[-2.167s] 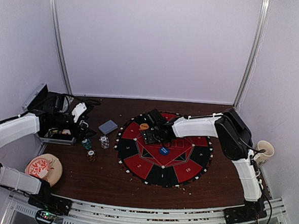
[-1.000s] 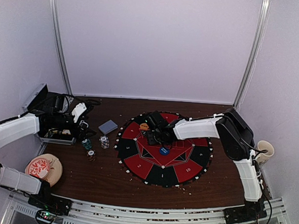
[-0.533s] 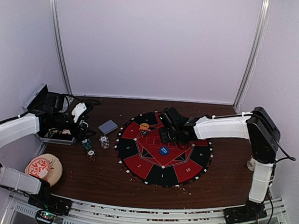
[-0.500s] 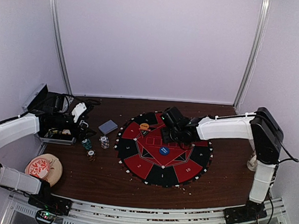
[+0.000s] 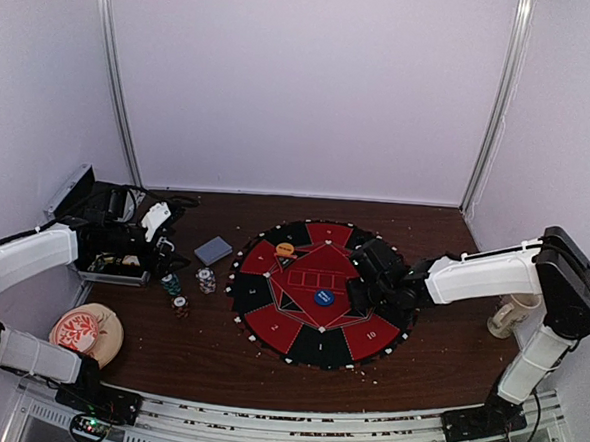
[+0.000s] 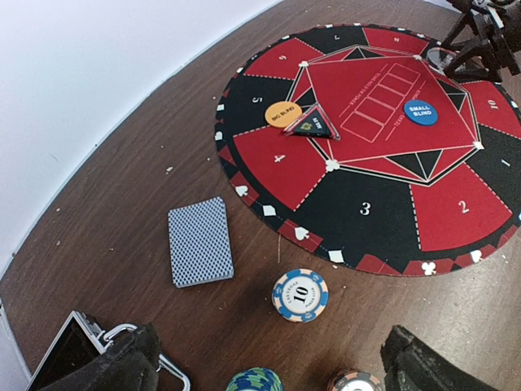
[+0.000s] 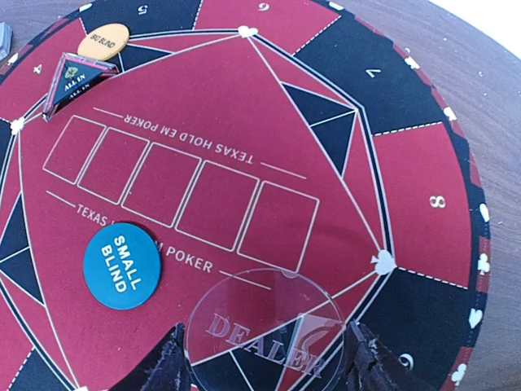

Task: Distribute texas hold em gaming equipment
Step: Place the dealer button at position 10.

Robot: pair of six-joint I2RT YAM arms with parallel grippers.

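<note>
My right gripper [image 7: 264, 360] is shut on a clear "DEALER" button disc [image 7: 262, 326], gripped at its two edges just above the mat's right half. In the top view this gripper [image 5: 364, 291] hovers right of the blue "SMALL BLIND" disc [image 5: 322, 297]. The orange "BIG BLIND" disc [image 7: 103, 42] lies by a triangular "ALL IN" marker [image 7: 73, 78]. My left gripper [image 6: 270, 349] is open above the table beside the mat. Under it are a white-blue chip stack [image 6: 300, 295], a teal stack [image 6: 255, 380] and a reddish stack [image 6: 356, 383]. A blue-backed card deck [image 6: 200, 241] lies beyond them.
The round red-and-black mat [image 5: 269, 325] covers the table's middle. An open metal case [image 5: 81, 196] sits at the far left, under my left arm. A patterned plate [image 5: 86, 330] lies near the left front edge. A cream cup [image 5: 510, 312] stands at the right edge.
My right arm has swung from the mat's far left part to its right near part, carrying the clear disc. The left arm has not moved.
</note>
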